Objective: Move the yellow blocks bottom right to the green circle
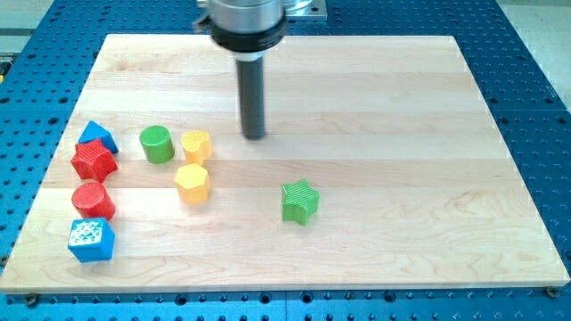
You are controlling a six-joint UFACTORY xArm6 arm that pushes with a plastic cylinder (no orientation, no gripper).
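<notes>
The green circle block [157,144] stands at the view's left. A yellow block [196,146] sits just to its right, close beside it. A second yellow block, hexagonal [192,183], lies just below the first, to the lower right of the green circle. My tip [255,135] rests on the board to the right of the upper yellow block, a short gap away, touching no block.
A green star [300,201] lies below and right of my tip. At the far left stand a blue triangle [96,136], a red star [93,160], a red circle [93,200] and a blue cube [91,240]. The wooden board [401,107] ends near them.
</notes>
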